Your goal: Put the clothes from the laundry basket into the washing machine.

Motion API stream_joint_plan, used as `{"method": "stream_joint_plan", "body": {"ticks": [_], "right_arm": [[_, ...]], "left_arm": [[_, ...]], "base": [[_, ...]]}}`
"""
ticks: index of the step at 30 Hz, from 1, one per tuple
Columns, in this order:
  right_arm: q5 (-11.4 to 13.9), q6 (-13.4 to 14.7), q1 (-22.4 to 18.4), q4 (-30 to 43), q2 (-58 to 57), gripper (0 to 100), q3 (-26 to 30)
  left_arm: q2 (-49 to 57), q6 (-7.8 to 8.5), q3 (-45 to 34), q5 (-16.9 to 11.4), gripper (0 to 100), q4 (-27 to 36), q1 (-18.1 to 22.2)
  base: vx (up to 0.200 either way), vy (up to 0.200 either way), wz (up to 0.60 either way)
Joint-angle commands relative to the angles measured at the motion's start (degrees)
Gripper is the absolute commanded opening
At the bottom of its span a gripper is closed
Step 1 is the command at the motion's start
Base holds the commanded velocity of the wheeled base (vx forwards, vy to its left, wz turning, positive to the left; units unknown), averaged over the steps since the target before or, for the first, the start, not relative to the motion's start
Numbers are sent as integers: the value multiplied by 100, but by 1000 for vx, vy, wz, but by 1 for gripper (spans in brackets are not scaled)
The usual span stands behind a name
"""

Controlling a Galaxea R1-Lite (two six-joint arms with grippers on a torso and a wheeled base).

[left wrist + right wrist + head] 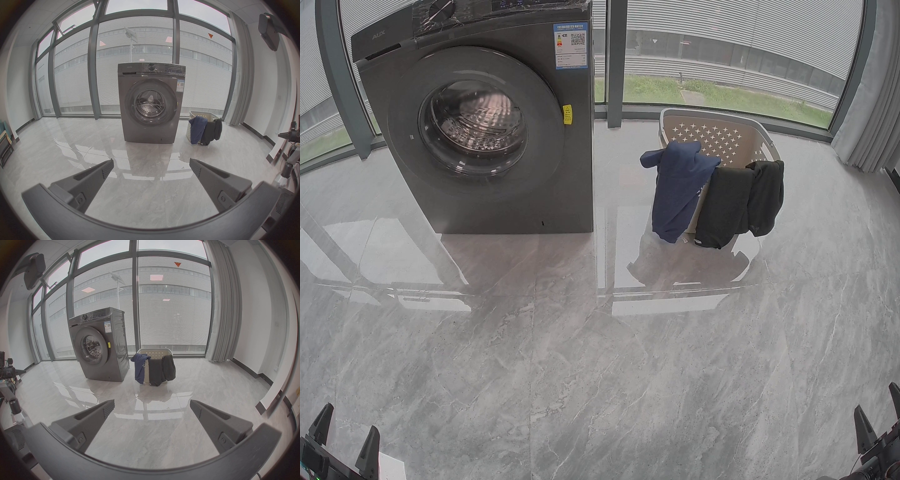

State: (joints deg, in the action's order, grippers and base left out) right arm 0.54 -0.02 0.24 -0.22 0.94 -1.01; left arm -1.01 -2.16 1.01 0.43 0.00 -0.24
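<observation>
While left hand point(150, 161), right hand point(152, 401) gape empty, three garments point(725, 206) drape one laundry basket point(719, 134) beside washing machine point(562, 187).

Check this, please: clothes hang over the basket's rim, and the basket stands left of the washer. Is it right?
Not quite. The head view shows the basket standing right of the washer, not left. Clothes do hang over its rim.

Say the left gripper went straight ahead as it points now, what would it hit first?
Most likely the washing machine, near its round door. The left gripper faces it across open floor, though distance is hard to judge.
</observation>
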Motion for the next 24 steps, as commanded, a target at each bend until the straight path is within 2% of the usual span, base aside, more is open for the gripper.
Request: {"method": "stream_joint_plan", "body": {"ticks": [1, 4, 22, 24], "right_arm": [[17, -6, 2, -4, -94, 100, 101], [-10, 20, 2, -4, -94, 100, 101], [-10, 11, 2, -4, -94, 100, 101], [-10, 11, 2, -4, -94, 100, 101]], "left_arm": [[75, -4, -92, 1, 100, 0, -2], [75, -4, -92, 1, 100, 0, -2], [75, -4, -92, 1, 100, 0, -2], [75, -13, -92, 1, 100, 0, -2]], "base": [[0, 0, -600], [0, 0, 0], [200, 0, 0], [0, 0, 0]]}}
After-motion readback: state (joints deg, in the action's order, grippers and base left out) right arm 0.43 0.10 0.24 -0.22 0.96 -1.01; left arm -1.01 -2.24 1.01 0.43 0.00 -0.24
